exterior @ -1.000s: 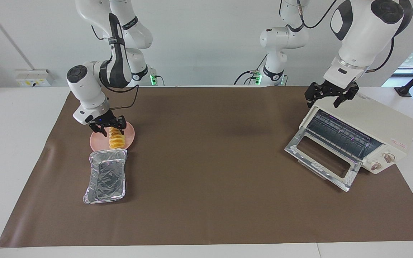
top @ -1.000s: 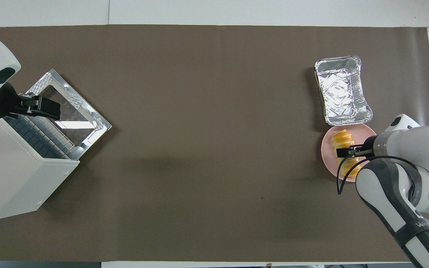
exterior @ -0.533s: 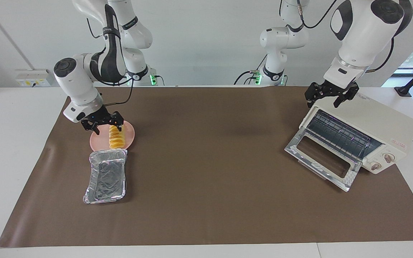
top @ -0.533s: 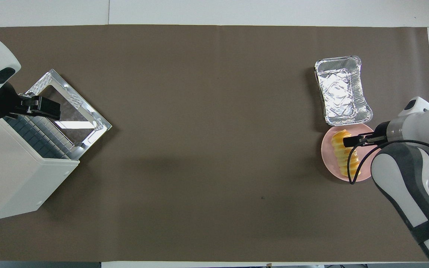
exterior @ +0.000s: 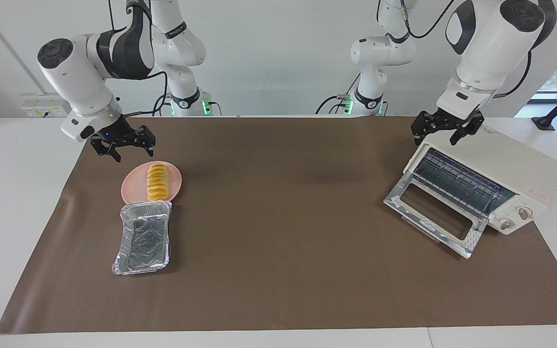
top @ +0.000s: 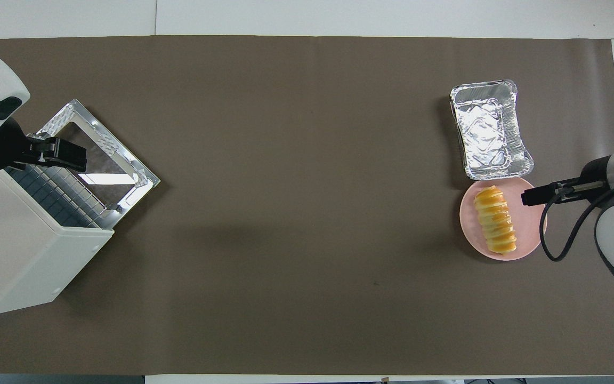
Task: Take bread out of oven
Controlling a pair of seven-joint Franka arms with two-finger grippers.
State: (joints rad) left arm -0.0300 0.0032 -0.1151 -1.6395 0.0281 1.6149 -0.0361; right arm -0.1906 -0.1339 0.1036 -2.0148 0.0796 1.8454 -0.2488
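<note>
The bread point(exterior: 157, 182) point(top: 494, 220), a ridged golden loaf, lies on a round pink plate point(exterior: 132, 189) point(top: 526, 236) at the right arm's end of the table. Nothing grips it. My right gripper point(exterior: 132, 153) point(top: 526, 198) hangs open and empty in the air over the plate's rim, clear of the loaf. The cream-white oven point(exterior: 510, 159) point(top: 19, 250) stands at the left arm's end with its glass door point(exterior: 433, 217) point(top: 99, 154) dropped open and only the wire rack showing inside. My left gripper point(exterior: 434, 140) point(top: 75, 154) waits open over the oven's top front edge.
A silver foil tray point(exterior: 144, 239) point(top: 488, 130) lies empty, touching the plate and farther from the robots than it. A brown mat point(exterior: 283, 217) covers the table between the plate and the oven.
My right gripper has let go of the bread and risen off it, drawing away toward the right arm's end. The loaf stays on the plate. The left arm has not moved.
</note>
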